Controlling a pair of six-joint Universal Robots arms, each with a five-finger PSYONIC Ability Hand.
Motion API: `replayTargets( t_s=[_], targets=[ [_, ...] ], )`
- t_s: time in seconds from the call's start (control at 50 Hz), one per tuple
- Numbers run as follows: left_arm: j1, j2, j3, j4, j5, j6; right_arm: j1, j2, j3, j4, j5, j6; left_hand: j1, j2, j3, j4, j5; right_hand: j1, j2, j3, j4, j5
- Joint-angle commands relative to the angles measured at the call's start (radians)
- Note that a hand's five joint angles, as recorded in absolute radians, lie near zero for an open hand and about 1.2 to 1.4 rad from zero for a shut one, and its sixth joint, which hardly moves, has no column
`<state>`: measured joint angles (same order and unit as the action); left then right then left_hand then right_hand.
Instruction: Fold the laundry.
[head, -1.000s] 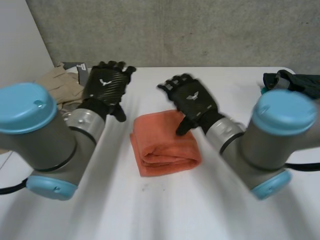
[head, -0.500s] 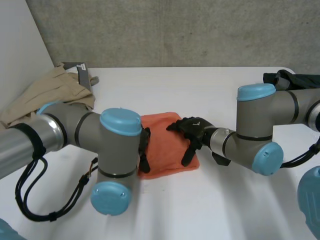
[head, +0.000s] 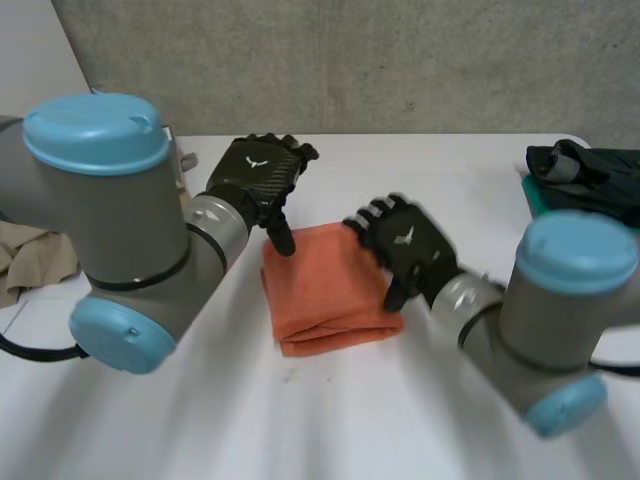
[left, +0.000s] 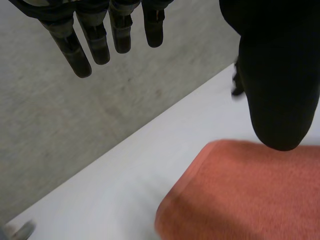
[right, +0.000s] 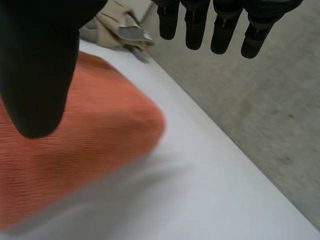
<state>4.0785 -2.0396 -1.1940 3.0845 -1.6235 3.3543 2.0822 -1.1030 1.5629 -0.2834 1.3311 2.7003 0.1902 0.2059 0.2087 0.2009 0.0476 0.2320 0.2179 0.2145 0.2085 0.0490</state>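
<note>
1. The folded orange towel (head: 330, 292) lies in the middle of the white bench (head: 380, 420). It is a thick rectangle with its layered edge on the near side.
2. The left hand (head: 256, 178) hovers at the towel's far left corner, back upward. Its thumb points down at that corner and may just touch the cloth, though the view is too poor to be sure.
3. In the left wrist view its fingers (left: 98, 45) are straight and slightly spread. They stand well apart from the thumb and hold nothing.
4. The right hand (head: 405, 243) is over the towel's right edge, toward the far corner. Its thumb hangs down beside the cloth's right side.
5. In the right wrist view its fingers (right: 223, 30) are straight, side by side with small gaps. They are apart from the thumb, with nothing pinched between.
6. A beige garment (head: 35, 262) lies crumpled at the bench's left edge, partly behind the left arm.
7. A dark garment (head: 590, 170) lies heaped at the far right of the bench, well apart from the towel.
</note>
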Motion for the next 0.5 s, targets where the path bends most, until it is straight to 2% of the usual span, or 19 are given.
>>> replayTargets(
  t_s=[0.02, 0.2, 0.36, 0.5],
  targets=[
    [0.052, 0.001, -0.001, -0.009, 0.177, -0.012, 0.087, 0.067, 0.157, -0.171, -0.009, -0.019, 0.015, -0.001, -0.004, 0.004, -0.017, -0.027, -0.013, -0.009, -0.003, -0.018],
    [0.048, -0.005, -0.004, -0.009, 0.172, -0.007, 0.087, 0.196, 0.105, -0.298, -0.010, -0.092, 0.015, -0.001, -0.004, 0.004, -0.017, 0.049, 0.064, 0.067, 0.073, 0.058],
    [0.042, -0.008, -0.007, -0.009, 0.174, -0.012, 0.084, 0.236, 0.042, -0.304, -0.012, -0.108, 0.017, 0.002, -0.001, 0.007, -0.015, 0.281, 0.295, 0.299, 0.305, 0.290],
    [0.040, -0.002, -0.009, -0.009, 0.174, -0.010, 0.085, 0.267, -0.015, -0.295, -0.009, -0.103, 0.018, 0.002, -0.001, 0.007, -0.014, 0.299, 0.313, 0.317, 0.323, 0.308]
  ],
)
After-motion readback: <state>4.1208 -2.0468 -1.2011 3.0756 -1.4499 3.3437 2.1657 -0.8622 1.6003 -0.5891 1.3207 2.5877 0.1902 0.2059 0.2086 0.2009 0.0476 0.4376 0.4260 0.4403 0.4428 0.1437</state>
